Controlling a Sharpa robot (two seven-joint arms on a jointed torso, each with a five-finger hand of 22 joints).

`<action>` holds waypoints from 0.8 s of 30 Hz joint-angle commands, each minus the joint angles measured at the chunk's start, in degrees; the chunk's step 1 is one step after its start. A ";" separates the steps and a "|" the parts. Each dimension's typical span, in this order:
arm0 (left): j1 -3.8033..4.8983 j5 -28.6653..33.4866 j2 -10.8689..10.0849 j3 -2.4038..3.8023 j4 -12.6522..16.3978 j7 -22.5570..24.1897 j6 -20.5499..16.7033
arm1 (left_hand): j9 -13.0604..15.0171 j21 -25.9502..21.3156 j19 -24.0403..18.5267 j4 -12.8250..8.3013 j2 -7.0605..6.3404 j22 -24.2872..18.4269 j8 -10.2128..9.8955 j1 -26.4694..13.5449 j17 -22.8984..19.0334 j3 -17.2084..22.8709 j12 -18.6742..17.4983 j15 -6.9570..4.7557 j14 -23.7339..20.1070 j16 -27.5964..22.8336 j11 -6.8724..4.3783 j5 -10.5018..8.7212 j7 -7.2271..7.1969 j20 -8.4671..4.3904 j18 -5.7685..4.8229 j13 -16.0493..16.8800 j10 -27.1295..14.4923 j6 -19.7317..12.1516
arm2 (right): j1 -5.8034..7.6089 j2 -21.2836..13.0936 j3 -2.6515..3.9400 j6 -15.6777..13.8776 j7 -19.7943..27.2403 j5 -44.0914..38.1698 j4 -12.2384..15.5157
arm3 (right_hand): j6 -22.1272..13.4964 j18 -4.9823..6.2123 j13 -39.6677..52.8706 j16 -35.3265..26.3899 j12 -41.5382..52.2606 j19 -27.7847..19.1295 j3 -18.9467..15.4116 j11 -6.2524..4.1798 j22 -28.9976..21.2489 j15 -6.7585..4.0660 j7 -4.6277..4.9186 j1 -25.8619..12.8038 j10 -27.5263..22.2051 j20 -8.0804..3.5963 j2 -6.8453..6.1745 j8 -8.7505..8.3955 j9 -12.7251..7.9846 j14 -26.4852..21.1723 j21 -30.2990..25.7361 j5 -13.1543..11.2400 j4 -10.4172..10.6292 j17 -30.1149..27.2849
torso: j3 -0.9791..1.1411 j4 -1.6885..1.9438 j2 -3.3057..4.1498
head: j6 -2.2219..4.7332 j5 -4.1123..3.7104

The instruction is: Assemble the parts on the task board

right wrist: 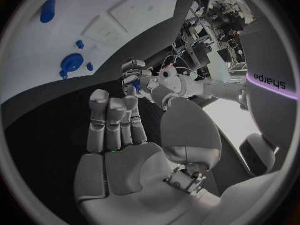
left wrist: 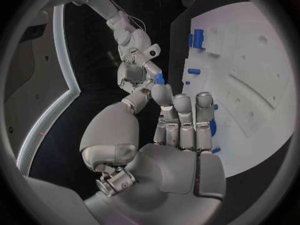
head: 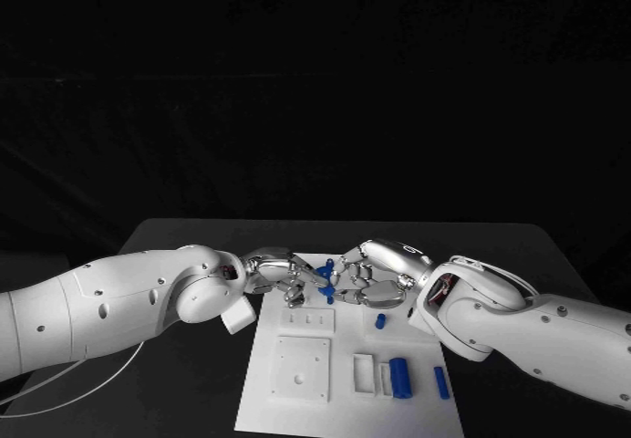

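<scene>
Both hands meet above the far end of the task board (head: pixel 345 401). The left hand (head: pixel 274 272) and right hand (head: pixel 368 276) each pinch the same small blue part (head: pixel 325 271) between fingertips. If either releases early or they pull unevenly, the part could drop onto the board, away from its seat.

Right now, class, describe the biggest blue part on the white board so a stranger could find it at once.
Find the white task board on the black table. At its end nearest the robot, the thick blue cylinder lies beside a thin blue rod; it is the fatter, left one.
</scene>
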 commanded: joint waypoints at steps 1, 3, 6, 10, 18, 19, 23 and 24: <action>0.12 -1.67 0.09 0.12 0.34 -0.86 -3.51 | 0.14 -0.32 -0.42 -0.14 1.74 0.07 0.49 1.94 -0.05 0.28 -0.17 -0.45 0.18 -0.02 -0.37 0.44 -0.10 -8.25 -1.16 -0.10 -2.83 1.28 | -0.14 -0.02 -0.09 -0.73 1.65 1.82 -0.29 | -1.32 2.13 0.02 -1.07 -0.80 -1.34 -0.65 0.66 0.72 0.54 1.55 -0.61 -1.36 -0.10 -0.65 -1.15 -0.48 -1.17 -0.84 1.35 -0.17 -0.34 | -0.03 -0.02 -0.01 | 0.04 0.02; 0.12 -2.73 0.12 0.12 0.36 -1.58 -5.27 | 0.15 -0.30 -0.37 -0.18 1.66 0.11 0.59 2.00 -0.04 0.28 -0.14 -0.48 0.25 0.04 -0.41 1.40 -0.13 -8.27 -1.18 -0.12 -2.72 1.43 | -0.14 -0.28 -0.09 -1.87 2.06 2.62 -0.74 | -2.50 2.13 0.03 -1.58 -1.23 -2.09 -1.25 1.25 0.60 1.08 2.08 -0.80 -2.16 0.12 -1.08 -1.76 -0.70 -1.89 -1.42 2.20 -0.38 -0.51 | -0.01 -0.01 -0.02 | 0.00 0.04; 0.12 -4.94 0.10 0.11 0.50 -3.53 -8.69 | 0.25 -0.18 -0.09 -0.35 1.23 0.23 0.93 1.89 -0.03 0.12 -0.11 -0.62 0.49 0.18 -0.59 5.12 -0.33 -8.35 -1.17 -0.21 -2.40 1.88 | -0.14 -0.94 -0.07 -3.29 2.64 4.03 -1.60 | -4.38 2.13 0.03 -2.41 -1.84 -3.24 -2.34 1.99 0.37 1.85 2.91 -1.30 -3.37 0.67 -1.74 -2.68 -1.01 -2.99 -2.40 3.39 -0.42 -0.85 | 0.02 0.01 -0.07 | 0.04 0.04; 0.12 -8.43 0.04 0.11 0.79 -5.73 -12.78 | 0.34 -0.08 0.29 -0.62 0.83 0.29 1.33 1.75 -0.05 -0.09 -0.10 -0.85 0.90 0.31 -0.83 7.16 -0.59 -8.49 -1.10 -0.33 -1.89 2.50 | -0.13 -1.97 0.07 -3.81 2.73 4.86 -2.89 | -3.84 2.13 0.12 -2.58 -1.93 -3.55 -2.76 2.08 0.32 1.99 2.91 -1.16 -3.70 0.99 -1.79 -2.25 -0.74 -3.25 -2.76 4.98 -0.36 -0.95 | 0.02 -0.02 -0.10 | 0.01 0.16; 0.11 -17.47 -0.19 0.09 2.89 -8.41 -20.70 | 0.32 -0.01 0.91 -0.80 0.31 0.29 1.59 1.70 -0.16 -0.12 -0.31 -1.15 1.47 0.29 -1.10 8.39 -0.83 -8.71 -0.97 -0.59 -1.24 2.97 | -0.12 -2.48 0.60 -3.36 2.13 5.96 -4.81 | -3.58 2.13 0.28 -2.62 -1.99 -3.59 -3.22 1.90 0.42 1.82 2.76 -0.41 -3.80 1.37 -1.66 -1.89 -0.41 -3.37 -3.05 8.71 -0.37 -1.09 | 0.04 -0.04 0.00 | 0.12 0.13; 0.11 -17.95 -0.20 0.06 3.24 -8.68 -22.28 | 0.31 -0.01 0.99 -0.80 0.25 0.28 1.61 1.71 -0.18 -0.10 -0.35 -1.18 1.55 0.28 -1.13 8.46 -0.86 -8.73 -0.95 -0.63 -1.16 3.01 | -0.12 -2.47 0.60 -3.27 2.03 5.95 -4.71 | -3.59 2.13 0.29 -2.60 -1.99 -3.58 -3.30 1.91 0.43 1.82 2.76 -0.42 -3.80 1.39 -1.72 -1.88 -0.40 -3.36 -3.05 8.82 -0.38 -1.09 | 0.02 -0.04 0.01 | 0.14 0.10; 0.10 -22.40 -0.22 -0.11 4.36 -9.11 -26.68 | 0.28 0.05 1.43 -0.71 -0.09 0.25 1.75 1.87 -0.29 0.10 -0.54 -1.33 1.94 0.18 -1.27 8.66 -0.99 -8.86 -0.86 -0.81 -0.77 3.28 | -0.12 -2.41 0.60 -3.03 1.63 5.76 -4.55 | -3.65 2.13 0.31 -2.58 -2.00 -3.59 -3.61 1.91 0.47 1.82 2.77 -0.50 -3.80 1.42 -1.90 -1.89 -0.37 -3.37 -3.06 8.95 -0.45 -1.10 | 0.02 0.00 -0.02 | 0.06 0.18; 0.10 -24.08 -0.24 -0.30 4.79 -9.50 -28.15 | 0.27 0.06 1.57 -0.68 -0.22 0.24 1.80 1.95 -0.34 0.18 -0.61 -1.38 2.08 0.13 -1.31 8.71 -1.04 -8.90 -0.83 -0.87 -0.62 3.39 | -0.12 -2.43 0.60 -3.10 1.55 5.76 -4.59 | -3.65 2.13 0.31 -2.58 -2.00 -3.58 -3.66 1.91 0.48 1.82 2.77 -0.52 -3.80 1.43 -1.91 -1.89 -0.37 -3.37 -3.07 8.96 -0.44 -1.10 | 0.05 0.04 -0.03 | -0.03 0.14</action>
